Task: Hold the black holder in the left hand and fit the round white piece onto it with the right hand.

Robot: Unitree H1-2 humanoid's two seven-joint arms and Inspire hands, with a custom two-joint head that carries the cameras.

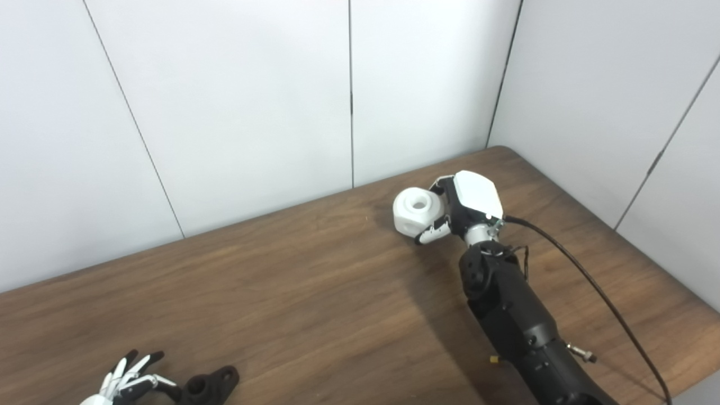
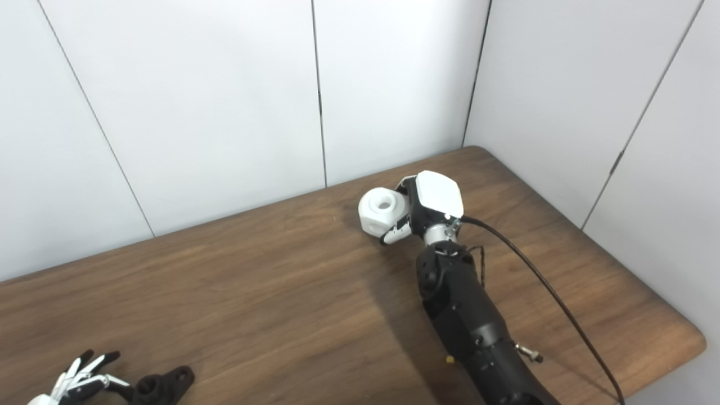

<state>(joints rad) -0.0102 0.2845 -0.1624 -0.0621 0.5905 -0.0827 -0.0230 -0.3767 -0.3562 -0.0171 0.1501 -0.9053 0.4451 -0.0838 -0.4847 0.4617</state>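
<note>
Far out near the desk's back edge, the right hand is closing its fingers on the round white piece. At the near left, the left hand is holding the black holder, its other fingers spread. Fitting is waiting.

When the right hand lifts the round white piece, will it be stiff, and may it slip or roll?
The round white plastic piece with a central hole looks rigid, probably stiff. Its smooth surface may slip between the right hand fingers. Its flat facets suggest it would rock rather than roll freely.
</note>
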